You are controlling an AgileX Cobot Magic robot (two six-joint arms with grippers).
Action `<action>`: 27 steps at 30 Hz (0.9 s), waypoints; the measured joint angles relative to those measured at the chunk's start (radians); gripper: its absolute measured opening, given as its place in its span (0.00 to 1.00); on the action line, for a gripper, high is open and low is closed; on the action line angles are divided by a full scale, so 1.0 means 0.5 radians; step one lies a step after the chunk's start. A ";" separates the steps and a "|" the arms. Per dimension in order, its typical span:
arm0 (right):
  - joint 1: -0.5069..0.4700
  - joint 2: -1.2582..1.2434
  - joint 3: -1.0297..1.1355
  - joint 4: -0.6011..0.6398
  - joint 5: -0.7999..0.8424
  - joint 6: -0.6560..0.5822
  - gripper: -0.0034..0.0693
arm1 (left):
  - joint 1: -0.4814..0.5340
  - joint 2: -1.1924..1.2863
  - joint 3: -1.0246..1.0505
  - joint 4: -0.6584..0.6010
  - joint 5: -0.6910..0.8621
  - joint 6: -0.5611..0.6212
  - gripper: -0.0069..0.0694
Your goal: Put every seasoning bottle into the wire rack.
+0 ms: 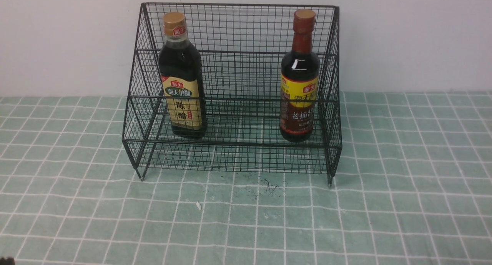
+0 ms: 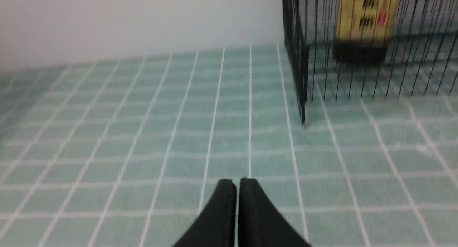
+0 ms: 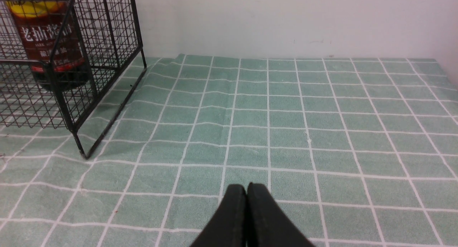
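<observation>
Standing upright in rack [image 1: 238,65]: 2 bottles, both on lower front tier, well apart.

Item 1 – gold-cap bottle [image 1: 181,77]. Dark liquid, tan label. Sits near rack's left side, label facing fwd. Left wrist view shows only its base and label bottom thru the wires, blurred.

Item 2 – red-cap bottle [image 1: 300,77]. Slim neck, yellow/brown label. Sits just beside rack's right wall. Right wrist view shows its lower label behind the mesh.

Item 3 – rack. Black wire, 2 tiers, tall back & sides; stands on green checked cloth [image 1: 246,219] against wall. Upper tier holds nothing visible.

Item 4 – left gripper [image 2: 237,184]. Jaws together, nothing between; low over cloth, well clear of rack's left front leg.

Item 5 – right gripper [image 3: 247,189]. Jaws together, nothing held; low over cloth, well apart from rack's right side.

Reading: each bottle sits on the side of its nearer arm, prob. so neither arm had to cross the other. Front rail & side mesh keep them from tipping out. Task looks complete; grippers parked outside rack, so no snag risk on wires.
</observation>
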 joint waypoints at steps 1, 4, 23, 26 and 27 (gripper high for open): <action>0.000 0.000 0.000 0.000 -0.002 0.000 0.03 | 0.000 0.000 0.068 0.005 0.010 -0.002 0.08; 0.000 0.000 0.000 0.000 -0.004 0.000 0.03 | 0.000 0.000 0.078 -0.020 -0.050 -0.015 0.08; 0.000 0.000 0.000 0.000 -0.004 0.000 0.03 | 0.000 0.000 0.084 -0.153 -0.086 -0.016 0.08; 0.000 0.000 0.000 0.000 -0.004 0.000 0.03 | 0.000 0.000 0.084 -0.153 -0.086 -0.016 0.08; 0.000 0.000 0.000 0.000 -0.004 0.000 0.03 | 0.000 0.000 0.084 -0.153 -0.086 -0.016 0.08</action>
